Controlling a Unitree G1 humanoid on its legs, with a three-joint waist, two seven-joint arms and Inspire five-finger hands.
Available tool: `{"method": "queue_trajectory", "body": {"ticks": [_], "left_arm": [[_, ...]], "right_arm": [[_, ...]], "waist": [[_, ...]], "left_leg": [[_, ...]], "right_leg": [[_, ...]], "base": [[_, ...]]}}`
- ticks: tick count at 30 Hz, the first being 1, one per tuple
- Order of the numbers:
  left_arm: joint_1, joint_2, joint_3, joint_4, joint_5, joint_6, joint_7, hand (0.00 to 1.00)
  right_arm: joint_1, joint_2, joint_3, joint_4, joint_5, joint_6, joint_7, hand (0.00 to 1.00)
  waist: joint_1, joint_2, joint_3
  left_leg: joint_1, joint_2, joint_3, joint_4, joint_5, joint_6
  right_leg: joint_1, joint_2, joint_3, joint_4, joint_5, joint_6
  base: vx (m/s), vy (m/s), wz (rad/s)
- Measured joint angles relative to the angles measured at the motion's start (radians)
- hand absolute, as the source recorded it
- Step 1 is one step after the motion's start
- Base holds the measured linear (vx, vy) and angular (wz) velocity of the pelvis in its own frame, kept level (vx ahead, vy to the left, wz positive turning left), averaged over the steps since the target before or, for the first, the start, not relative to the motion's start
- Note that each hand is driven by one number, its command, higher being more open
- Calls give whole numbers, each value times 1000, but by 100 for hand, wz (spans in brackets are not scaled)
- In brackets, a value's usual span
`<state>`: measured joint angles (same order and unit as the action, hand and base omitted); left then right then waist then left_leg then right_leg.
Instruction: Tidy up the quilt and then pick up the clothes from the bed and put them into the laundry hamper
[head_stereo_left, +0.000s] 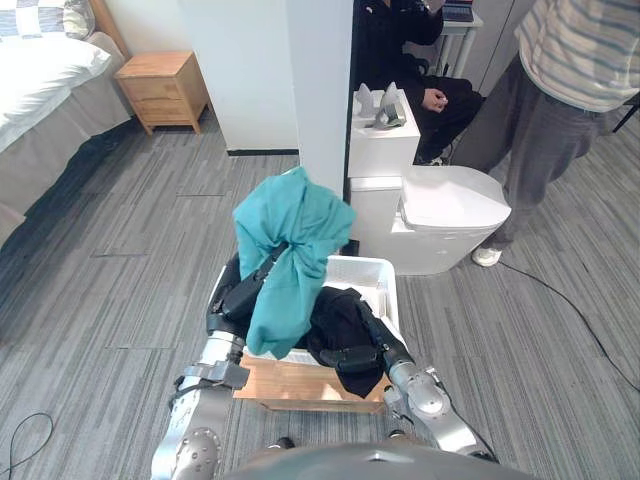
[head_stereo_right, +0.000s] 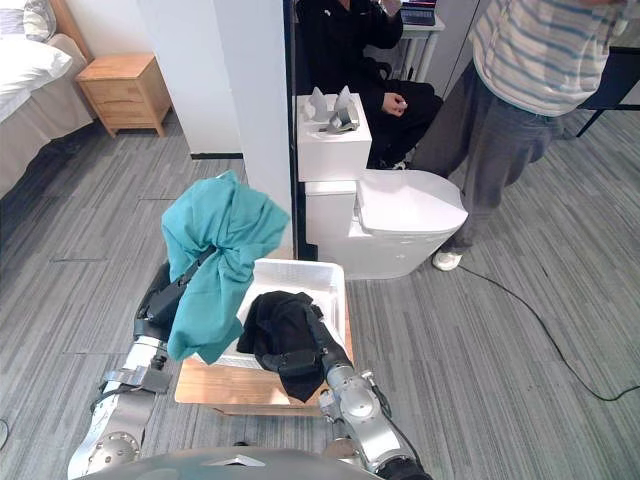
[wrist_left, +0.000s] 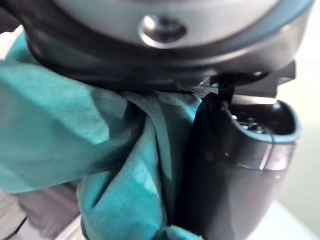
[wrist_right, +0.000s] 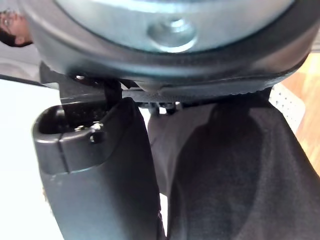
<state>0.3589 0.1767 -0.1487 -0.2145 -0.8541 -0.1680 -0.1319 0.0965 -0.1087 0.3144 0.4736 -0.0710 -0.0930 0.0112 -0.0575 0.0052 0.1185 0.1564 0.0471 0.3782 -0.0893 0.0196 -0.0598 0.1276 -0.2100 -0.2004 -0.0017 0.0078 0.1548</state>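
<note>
Left eye view is showing the bed (head_stereo_left: 45, 150) with its white quilt (head_stereo_left: 40, 75) standing well apart from the robot, and too little of it is showing to judge the tidying. Nearer, the white plastic laundry hamper (head_stereo_left: 378, 272) is sitting on a low wooden stand (head_stereo_left: 290, 385). The teal cloth garment (head_stereo_left: 295, 235) is hanging bunched above the hamper's left edge, its tail drooping over that rim. The black cloth garment (head_stereo_left: 338, 318) is lying heaped at the hamper's near right corner, partly spilling over the near edge. The left hand (head_stereo_left: 243, 297) is clutching the teal garment, so its release is looking like a step remaining. The right hand (wrist_right: 95, 180) is gripping the black garment.
</note>
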Motion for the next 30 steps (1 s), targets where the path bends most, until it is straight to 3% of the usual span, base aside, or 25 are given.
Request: {"method": "queue_trajectory", "body": {"ticks": [4,11,22,26,30], "left_arm": [[-3,-43,30,29,146,-6,93,0],[-14,-61,75,29,393,-6,179,0],[-36,-60,249,32,558,-5,198,0],[-95,-56,255,214,654,-2,223,0],[-107,-42,264,307,791,53,237,0]], "right_arm": [[1,6,-39,-92,1,0,-13,100],[0,29,-136,-290,11,0,-68,100],[10,26,-328,-572,88,-17,-72,100],[33,25,-384,-608,88,-20,-77,100],[117,35,-391,-670,97,-27,-76,100]], "waist": [[1,-8,-4],[-1,-24,-12],[-4,-37,-10],[-8,-42,-11],[-39,-65,-16]], "left_leg": [[-7,2,-1,0,7,0],[-10,7,8,0,7,-1],[-31,20,21,0,8,-8],[-34,20,39,1,7,-10],[-44,31,72,1,-4,-22]], "right_leg": [[-4,2,1,-2,3,-4],[-5,10,9,-20,17,-11],[-27,22,14,-36,24,-15],[-42,24,32,-37,29,-15],[-61,38,60,-54,45,-19]], "base": [[0,0,0],[-7,6,-3],[10,2,-3],[35,8,-14],[5,-14,-24]]}}
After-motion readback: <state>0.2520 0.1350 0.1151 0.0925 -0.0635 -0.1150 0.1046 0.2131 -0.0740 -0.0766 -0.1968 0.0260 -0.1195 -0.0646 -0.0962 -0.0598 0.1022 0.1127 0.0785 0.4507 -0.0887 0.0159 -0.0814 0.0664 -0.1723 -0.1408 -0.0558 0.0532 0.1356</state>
